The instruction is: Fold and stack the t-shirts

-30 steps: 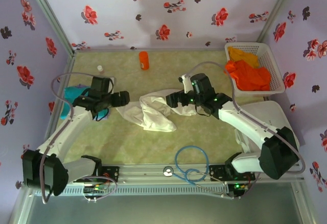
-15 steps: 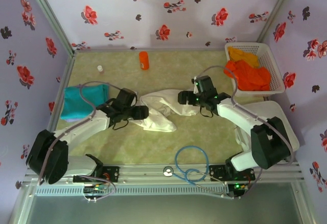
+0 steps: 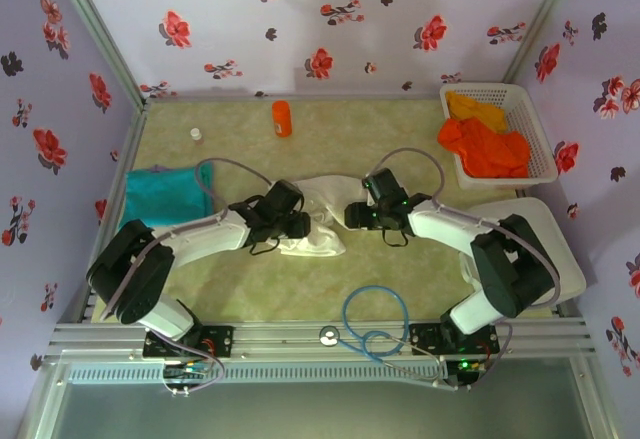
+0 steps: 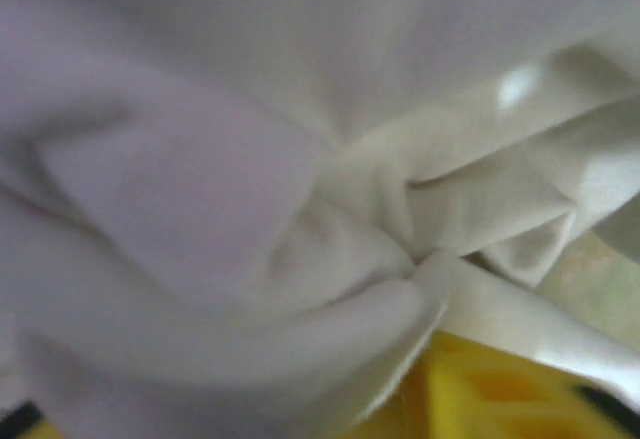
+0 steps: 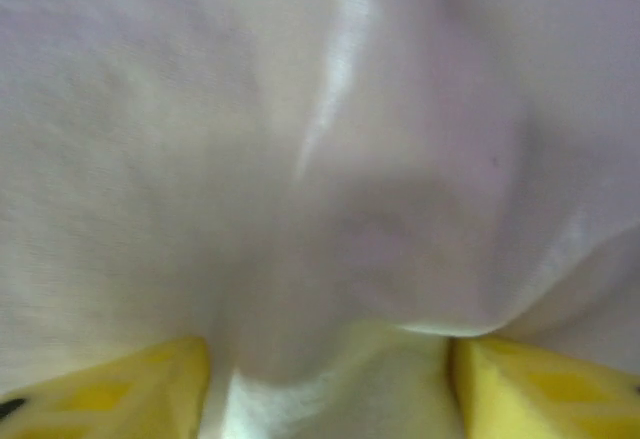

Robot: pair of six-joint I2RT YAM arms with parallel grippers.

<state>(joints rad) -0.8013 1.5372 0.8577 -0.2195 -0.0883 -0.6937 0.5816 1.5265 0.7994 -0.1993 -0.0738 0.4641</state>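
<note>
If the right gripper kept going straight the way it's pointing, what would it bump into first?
The white t-shirt: cloth lies between the fingers of the right gripper. Past that, probably the left gripper, though depth is hard to judge.

Shirt [image 3: 322, 241] left of basket [image 3: 543, 149]

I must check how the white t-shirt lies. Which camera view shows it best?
The top external view: the white t-shirt is seen from above, most of its rumpled outline visible. The left wrist view gives close, blurred folds; the right wrist view gives smooth cloth without edges.
</note>
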